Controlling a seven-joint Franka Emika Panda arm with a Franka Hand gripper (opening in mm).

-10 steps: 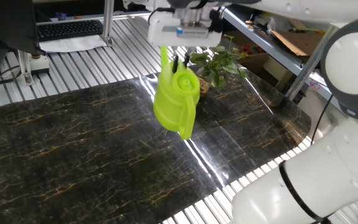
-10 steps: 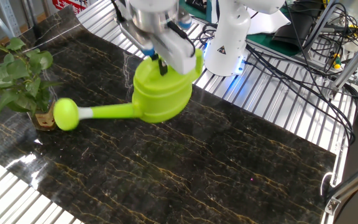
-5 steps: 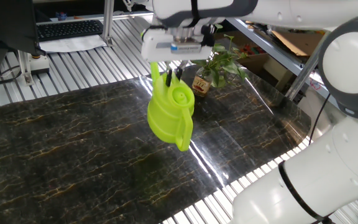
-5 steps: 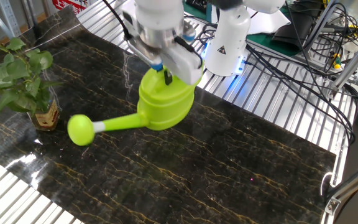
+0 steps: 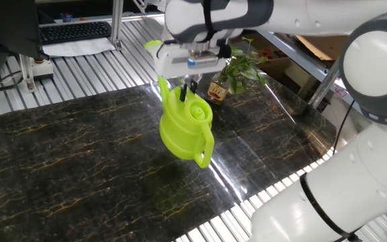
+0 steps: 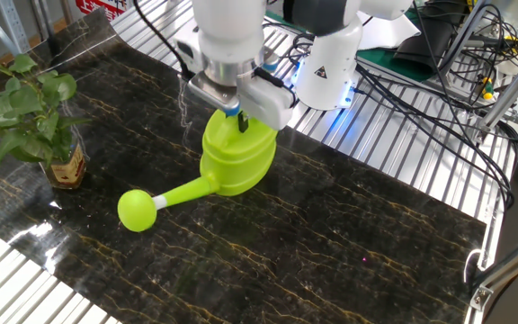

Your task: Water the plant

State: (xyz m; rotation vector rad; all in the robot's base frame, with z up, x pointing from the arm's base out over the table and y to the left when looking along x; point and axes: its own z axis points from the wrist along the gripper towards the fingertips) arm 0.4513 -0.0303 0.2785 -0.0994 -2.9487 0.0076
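Nearest you in the other fixed view, the round rose of the watering can [image 6: 232, 157] points out over the dark marble table [image 6: 349, 243], its spout angled upward. Behind it, you have the gripper [image 6: 238, 117] clamped from above on the can's top handle, jaws pinching it, the can's body hanging just above the tabletop. Farther off, at the table's far left edge, the plant [image 6: 34, 112] stands upright in its brown jar, well apart from the rose. Beyond the table, cables lie across the slatted bench.
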